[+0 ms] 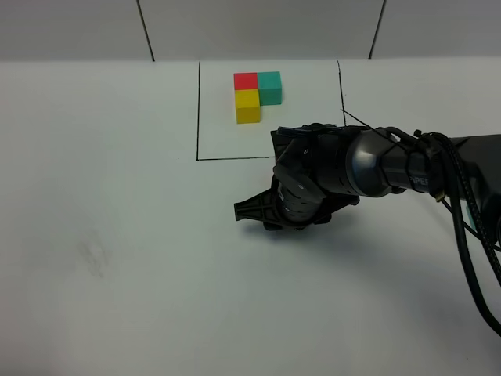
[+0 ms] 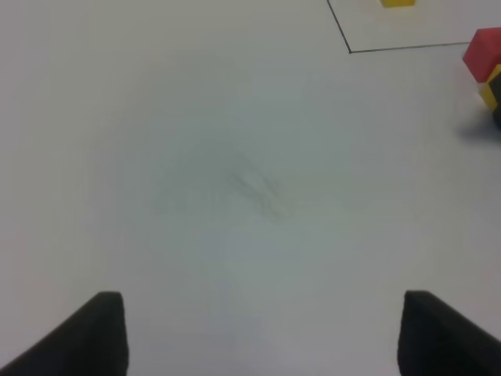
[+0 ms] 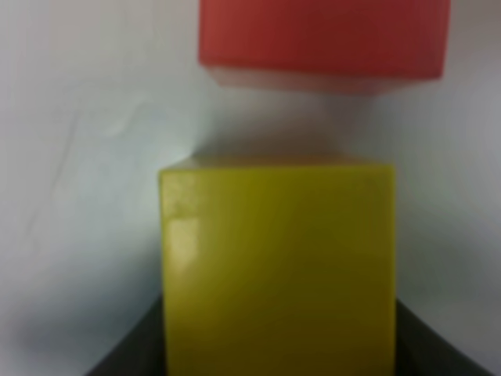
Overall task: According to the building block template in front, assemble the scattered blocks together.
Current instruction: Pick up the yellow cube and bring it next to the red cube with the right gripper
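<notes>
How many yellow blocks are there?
2. The joined yellow cube is in the template, beside its red cube. The loose yellow cube is in the right gripper, near a loose red cube. The arm may hide more.

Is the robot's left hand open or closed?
Open. In the left wrist view, the left hand shows two dark fingers far apart, with only white table between them.

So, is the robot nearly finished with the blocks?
Not yet, nothing is joined. The right gripper grips the yellow cube just short of the red cube, with a gap between them. Left to do: close that gap and add teal, which is partly hidden behind the right arm's cables, to match the template.
</notes>
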